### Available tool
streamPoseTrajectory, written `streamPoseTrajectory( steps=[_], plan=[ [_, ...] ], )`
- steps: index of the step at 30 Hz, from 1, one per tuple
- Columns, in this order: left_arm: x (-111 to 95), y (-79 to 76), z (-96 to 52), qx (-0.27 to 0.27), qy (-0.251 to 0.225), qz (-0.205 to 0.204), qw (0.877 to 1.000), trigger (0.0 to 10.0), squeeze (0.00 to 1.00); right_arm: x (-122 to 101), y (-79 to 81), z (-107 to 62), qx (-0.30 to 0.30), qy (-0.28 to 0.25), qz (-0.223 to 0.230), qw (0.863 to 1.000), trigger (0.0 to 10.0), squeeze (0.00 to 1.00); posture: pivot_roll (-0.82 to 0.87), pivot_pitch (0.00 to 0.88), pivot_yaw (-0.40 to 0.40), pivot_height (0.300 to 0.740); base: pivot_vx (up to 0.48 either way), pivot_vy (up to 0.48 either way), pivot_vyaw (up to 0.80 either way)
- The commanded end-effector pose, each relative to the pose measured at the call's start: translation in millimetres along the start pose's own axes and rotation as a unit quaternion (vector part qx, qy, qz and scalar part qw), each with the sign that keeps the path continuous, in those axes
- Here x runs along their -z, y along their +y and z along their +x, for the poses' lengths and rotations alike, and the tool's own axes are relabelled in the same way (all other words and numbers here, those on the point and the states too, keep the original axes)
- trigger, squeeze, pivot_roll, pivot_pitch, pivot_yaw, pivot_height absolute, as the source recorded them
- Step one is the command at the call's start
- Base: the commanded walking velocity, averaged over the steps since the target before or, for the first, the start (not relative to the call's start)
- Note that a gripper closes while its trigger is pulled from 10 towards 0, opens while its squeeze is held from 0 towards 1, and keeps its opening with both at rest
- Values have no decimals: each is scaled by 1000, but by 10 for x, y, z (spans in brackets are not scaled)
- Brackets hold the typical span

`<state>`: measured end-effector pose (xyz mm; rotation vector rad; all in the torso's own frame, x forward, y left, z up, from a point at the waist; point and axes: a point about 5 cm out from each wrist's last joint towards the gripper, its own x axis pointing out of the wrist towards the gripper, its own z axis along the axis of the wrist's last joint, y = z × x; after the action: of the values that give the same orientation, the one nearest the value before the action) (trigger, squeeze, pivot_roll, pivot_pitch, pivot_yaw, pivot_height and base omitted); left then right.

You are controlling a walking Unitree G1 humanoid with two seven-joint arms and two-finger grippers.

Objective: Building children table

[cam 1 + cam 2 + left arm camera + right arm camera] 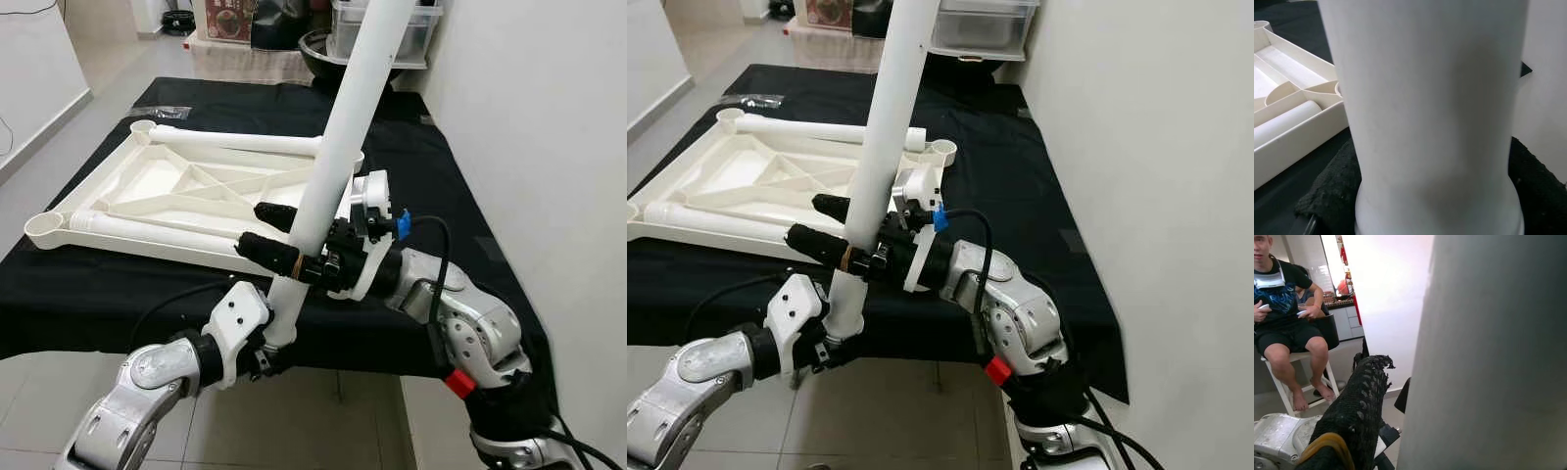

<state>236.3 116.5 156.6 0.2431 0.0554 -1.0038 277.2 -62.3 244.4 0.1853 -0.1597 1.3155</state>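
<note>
A long white table leg stands tilted over the table's near edge, its top leaning away. My right gripper is shut on the leg at mid-height, one black finger on each side. My left gripper is shut on the leg's lower end, near the table edge; its fingers are mostly hidden. The cream tabletop lies upside down on the black cloth, just beyond the leg. It has round corner sockets, and two more white tubes lie along its far and near sides.
A white wall runs close along the right side. Storage boxes and a dark bowl stand beyond the table's far end. A small plastic bag lies on the cloth at far left. A person sits on a chair nearby.
</note>
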Motion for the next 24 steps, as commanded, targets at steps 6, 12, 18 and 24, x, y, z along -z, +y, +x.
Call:
streamPoseTrajectory(
  steps=[6,12,18,24],
  plan=[
    [21,-139,-3,29,7,-7,1000,10000,0,23,82,31,-24,3,9,1000,8078,0,102,53,-59,740,0,0,0],
    [29,-163,-13,32,9,-13,999,10000,0,27,108,24,-31,3,14,999,0,0,102,53,-58,740,0,0,0],
    [36,-138,-22,28,11,-13,999,10000,0,39,136,24,-35,4,19,999,0,0,100,52,-59,740,0,0,0],
    [81,-113,-29,22,30,-29,999,10000,0,55,156,33,-35,4,21,999,0,0,100,49,-58,740,0,0,0]
  ],
)
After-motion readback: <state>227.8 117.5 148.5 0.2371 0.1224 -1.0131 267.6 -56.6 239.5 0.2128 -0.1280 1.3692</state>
